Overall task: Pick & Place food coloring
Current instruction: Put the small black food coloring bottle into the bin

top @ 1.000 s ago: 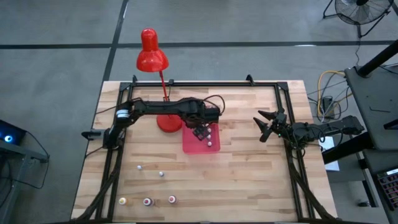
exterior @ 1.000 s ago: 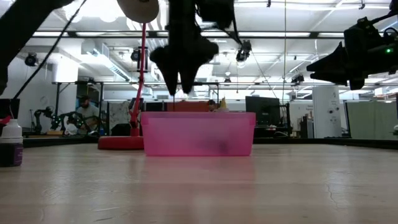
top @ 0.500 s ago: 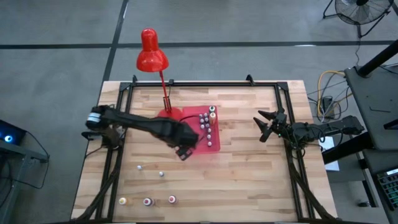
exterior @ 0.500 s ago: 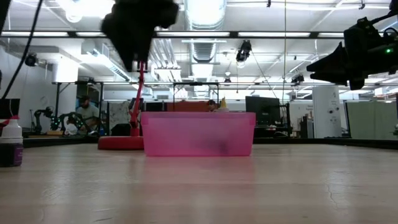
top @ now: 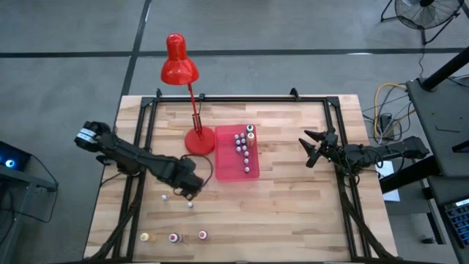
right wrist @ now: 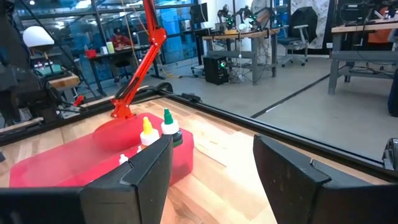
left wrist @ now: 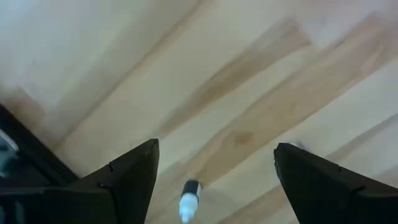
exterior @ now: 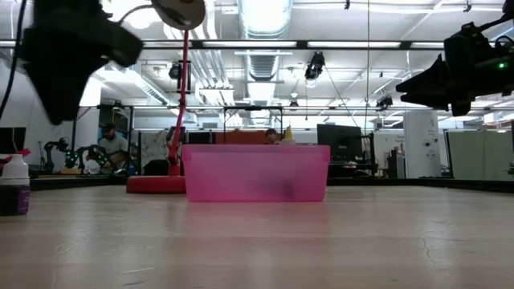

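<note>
While the left gripper (top: 189,189) hangs wide open and empty over a white-capped food coloring bottle (left wrist: 189,200) at about 7 o'clock on the table (top: 293,198), the right gripper (top: 314,149) waits half-spread at 3 o'clock, holding nothing. More bottles sit in the pink tray (top: 227,170).

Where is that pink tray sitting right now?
Seen from above, the pink tray sits near the middle of the wooden table, right beside the red lamp base, with small food coloring bottles standing inside it.

Dark jointed arms, black two-fingered claws, trailing cables.
</note>
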